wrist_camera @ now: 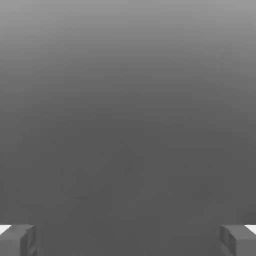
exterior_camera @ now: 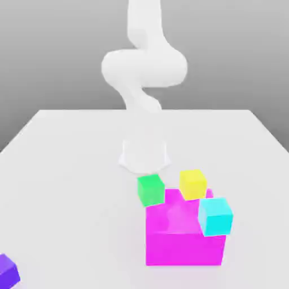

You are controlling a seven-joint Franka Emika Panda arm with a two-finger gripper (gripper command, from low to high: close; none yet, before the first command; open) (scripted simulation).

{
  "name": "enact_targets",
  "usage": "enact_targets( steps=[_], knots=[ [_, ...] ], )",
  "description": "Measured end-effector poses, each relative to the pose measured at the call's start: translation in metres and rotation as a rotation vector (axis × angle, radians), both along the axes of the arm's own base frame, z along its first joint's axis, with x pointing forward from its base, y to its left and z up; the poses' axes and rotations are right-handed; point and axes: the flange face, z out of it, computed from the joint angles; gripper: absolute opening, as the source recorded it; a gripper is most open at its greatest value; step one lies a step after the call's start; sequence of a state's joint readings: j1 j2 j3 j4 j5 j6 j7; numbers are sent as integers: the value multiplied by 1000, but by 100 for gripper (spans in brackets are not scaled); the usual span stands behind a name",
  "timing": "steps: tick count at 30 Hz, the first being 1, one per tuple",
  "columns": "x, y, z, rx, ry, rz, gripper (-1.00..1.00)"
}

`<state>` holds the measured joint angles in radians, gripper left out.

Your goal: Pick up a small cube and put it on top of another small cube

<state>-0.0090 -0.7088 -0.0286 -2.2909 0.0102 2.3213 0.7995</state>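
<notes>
A small violet-purple cube (exterior_camera: pixel 7 271) lies at the near corner of the white table on the exterior view's left, partly cut off by the picture's edge. Three more small cubes cluster around a large magenta block (exterior_camera: pixel 183 240): a green one (exterior_camera: pixel 150 189) at its far left corner, a yellow one (exterior_camera: pixel 193 184) at its far edge, and a cyan one (exterior_camera: pixel 215 216) at its right corner. In the hand view my gripper (wrist_camera: pixel 128 240) is open. Its grey fingertips (wrist_camera: pixel 17 240) stand wide apart with nothing between them, facing a plain grey background.
The white arm's base (exterior_camera: pixel 144 153) stands mid-table just behind the cubes, and its links (exterior_camera: pixel 144 65) rise above it. The white table (exterior_camera: pixel 68 169) stretches wide on the exterior view's left, between the base and the purple cube.
</notes>
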Motion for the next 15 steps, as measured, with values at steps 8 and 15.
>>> enact_targets(
  steps=[8, 15],
  knots=[
    [86, -67, -103, 88, 192, -117, 0],
    [129, -131, -210, 150, 350, -239, 0]
  ],
)
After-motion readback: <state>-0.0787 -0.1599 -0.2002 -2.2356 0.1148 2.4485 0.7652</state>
